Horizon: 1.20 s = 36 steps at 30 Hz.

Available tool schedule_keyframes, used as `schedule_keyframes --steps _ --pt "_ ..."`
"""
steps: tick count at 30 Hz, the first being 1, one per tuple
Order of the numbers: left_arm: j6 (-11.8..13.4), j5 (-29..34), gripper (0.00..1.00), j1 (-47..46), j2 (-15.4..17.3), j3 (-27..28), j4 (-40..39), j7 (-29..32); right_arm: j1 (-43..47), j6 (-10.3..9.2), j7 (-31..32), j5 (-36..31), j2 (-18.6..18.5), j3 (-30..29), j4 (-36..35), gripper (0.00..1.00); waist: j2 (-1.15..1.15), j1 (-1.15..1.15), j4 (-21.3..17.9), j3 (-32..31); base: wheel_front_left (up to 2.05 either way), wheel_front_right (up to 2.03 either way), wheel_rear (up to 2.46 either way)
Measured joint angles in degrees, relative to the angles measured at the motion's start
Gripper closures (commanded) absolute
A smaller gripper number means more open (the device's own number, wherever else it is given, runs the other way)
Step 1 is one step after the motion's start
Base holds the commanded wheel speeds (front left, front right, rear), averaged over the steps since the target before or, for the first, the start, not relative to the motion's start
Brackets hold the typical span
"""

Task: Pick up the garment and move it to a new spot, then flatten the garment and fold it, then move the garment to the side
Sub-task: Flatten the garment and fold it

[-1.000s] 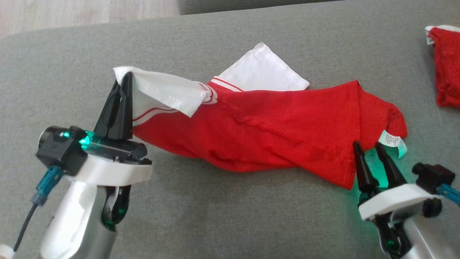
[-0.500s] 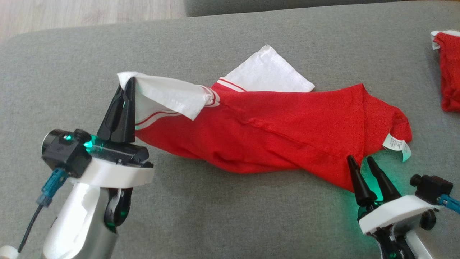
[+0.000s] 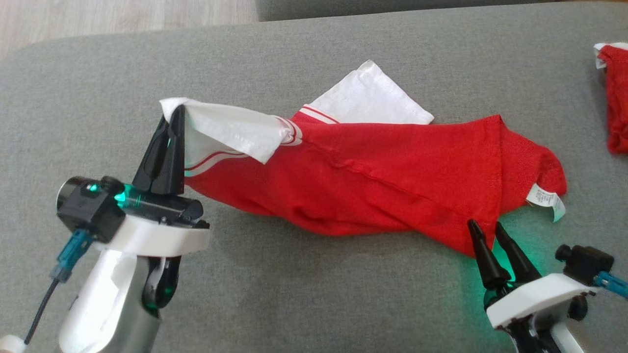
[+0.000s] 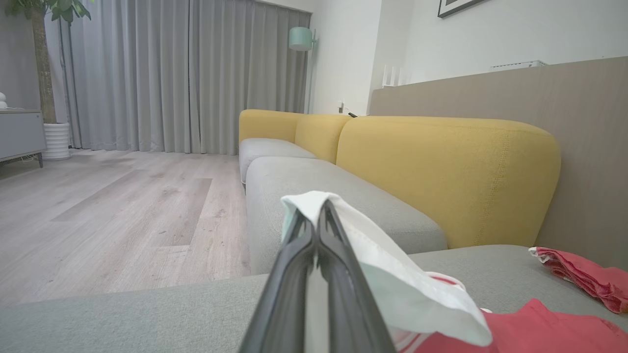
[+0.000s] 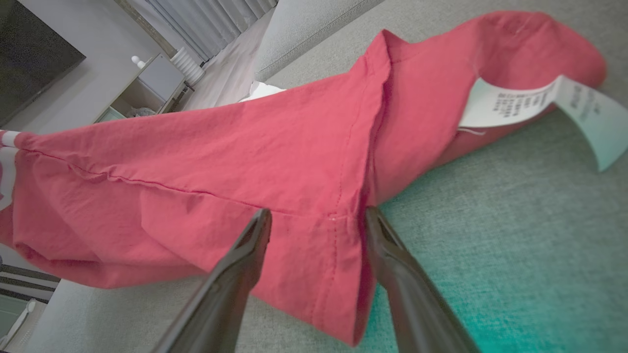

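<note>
At the far left, beyond the grey sofa cushion [image 3: 314, 294], a strip of wooden floor [image 3: 98, 19] showed. The left gripper [image 3: 175, 109] stood raised over the cushion's left part, its fingers pressed together on a white corner [image 3: 216, 122] of the garment [image 3: 382, 171], which hung lifted from the tips. In the left wrist view that white cloth draped over the closed fingers [image 4: 338, 274] and fell away to the right.

From there the garment ran rightward across the middle of the cushion as a long, rumpled red band, with a second white flap [image 3: 368, 95] lying flat behind it. Its right end carried a pale care label [image 3: 544, 198] resting on the cushion.

At the lower right, the right gripper [image 3: 486, 225] pointed at the garment's bottom red corner. Its fingers were spread wide and held nothing; in the right wrist view they stood either side of the hem seam. Whether they touched the cloth could not be told.

At the right edge lay a separate red cloth [image 3: 617, 108], well apart.
</note>
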Motion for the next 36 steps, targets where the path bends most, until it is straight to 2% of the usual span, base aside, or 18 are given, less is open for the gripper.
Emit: schedule_keyframes --steps 2,4,8,11,12,13,17,21,28,33,36 --pt "0.0 0.0 1.0 0.0 0.0 0.0 -0.1 0.0 0.0 0.0 0.0 0.0 0.0 0.0 0.0 0.1 0.0 0.0 0.1 0.1 0.0 0.0 0.0" --pt "0.0 0.0 1.0 0.0 0.1 0.0 -0.2 0.0 0.0 0.0 0.0 0.0 0.1 0.0 0.1 0.22 0.0 0.0 0.1 0.3 0.0 0.0 0.0" --pt "0.2 0.0 1.0 0.0 0.1 -0.1 -0.4 0.0 -0.2 0.0 0.0 0.1 0.2 0.0 0.2 0.51 0.0 0.01 0.3 0.7 0.0 0.0 0.0" --pt "0.3 0.0 1.0 0.0 0.2 -0.2 -0.6 0.0 -0.3 0.0 0.0 0.1 0.3 0.0 0.5 0.8 0.0 0.0 0.4 0.9 0.0 0.0 0.0" --pt "0.3 0.0 1.0 0.0 0.3 -0.3 -0.6 0.0 -0.3 0.0 -0.1 0.1 0.3 0.0 0.6 0.8 0.0 0.01 0.5 1.0 0.0 0.0 0.0" --pt "0.3 0.0 1.0 0.0 0.3 -0.3 -0.6 0.0 -0.4 0.0 -0.2 0.1 0.3 0.0 0.8 1.0 0.0 0.0 0.5 1.0 0.0 0.0 0.0" --pt "0.5 0.0 1.0 0.0 0.6 -0.2 -0.6 0.0 -0.5 0.0 -2.3 0.1 0.2 -0.7 0.6 1.0 0.0 0.01 0.4 0.9 0.0 0.0 0.0" --pt "0.4 -0.2 1.0 0.0 1.0 0.0 -1.7 -0.5 -1.0 0.0 -4.8 0.1 -0.9 -3.1 -3.3 1.0 0.0 0.01 -0.1 0.2 0.0 0.0 0.0" --pt "-0.7 -2.4 1.0 -2.3 3.8 1.9 -8.5 0.6 -3.2 0.0 -5.4 -2.0 -9.3 -10.7 -16.3 1.0 0.0 0.0 -1.8 -2.3 0.0 0.0 0.0" --pt "-1.2 -4.8 1.0 -9.5 6.2 4.2 -16.2 4.6 -5.6 0.0 -0.4 -3.4 -13.9 -18.7 -26.6 1.0 0.0 0.0 -3.2 -3.3 0.0 0.0 0.0" --pt "-1.8 -7.0 1.0 -15.3 7.0 5.5 -19.8 7.6 -9.3 0.0 3.4 -4.2 -16.3 -22.7 -30.3 1.0 0.0 0.0 -3.7 -3.1 0.0 0.0 0.0"
